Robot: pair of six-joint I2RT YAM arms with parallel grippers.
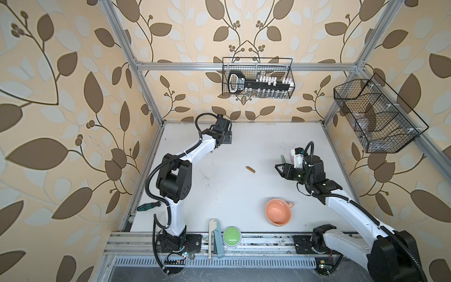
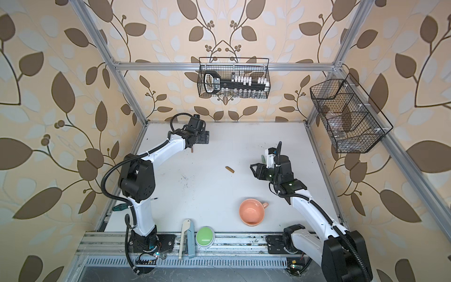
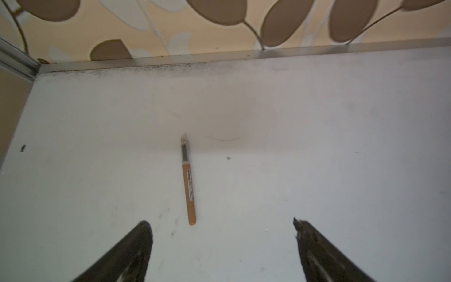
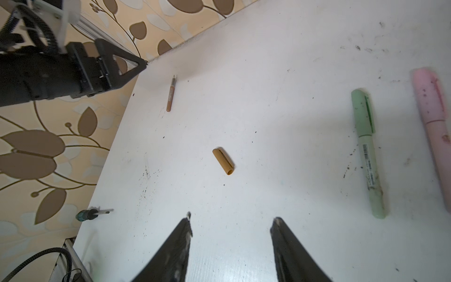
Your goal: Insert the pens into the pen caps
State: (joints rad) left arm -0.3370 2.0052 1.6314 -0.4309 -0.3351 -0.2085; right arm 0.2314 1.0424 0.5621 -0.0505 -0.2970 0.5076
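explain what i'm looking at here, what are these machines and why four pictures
Two white robot arms work over a white table. Both top views look down from overhead; the other two pictures come from a camera on each wrist. The left gripper and right gripper are both open, holding nothing. On the table lie an uncapped tan pen, a matching tan cap, a green pen and a pink pen with caps on, a peach cup and a screwdriver.
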